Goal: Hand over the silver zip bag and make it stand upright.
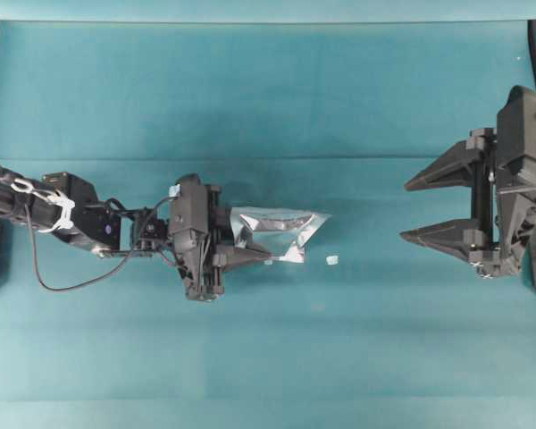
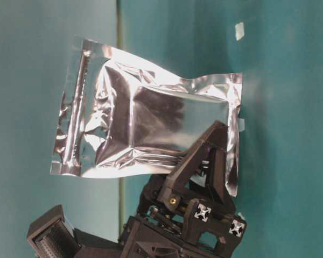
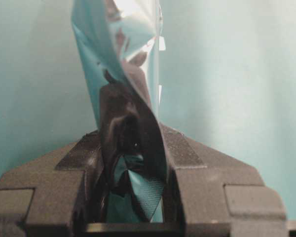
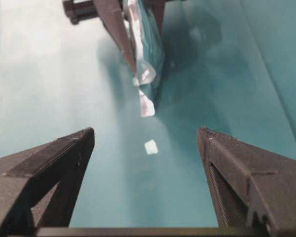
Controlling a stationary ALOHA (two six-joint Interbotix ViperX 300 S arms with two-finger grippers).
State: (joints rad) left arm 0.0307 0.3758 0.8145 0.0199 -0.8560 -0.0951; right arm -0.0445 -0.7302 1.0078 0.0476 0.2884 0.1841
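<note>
Left pincer point(image 1: 266, 256) clamped on one edge of silver zip bag point(image 1: 277, 230), bag held upright on table point(image 1: 250, 89), free end pointing toward right side, likely presented for handover. Right pincer point(image 1: 418, 210) spread wide, empty, well apart from bag, facing it, apparently ready to receive. Count: one bag, two pincers, at least two tiny pale scraps point(image 1: 332, 259) on table between them.
</note>
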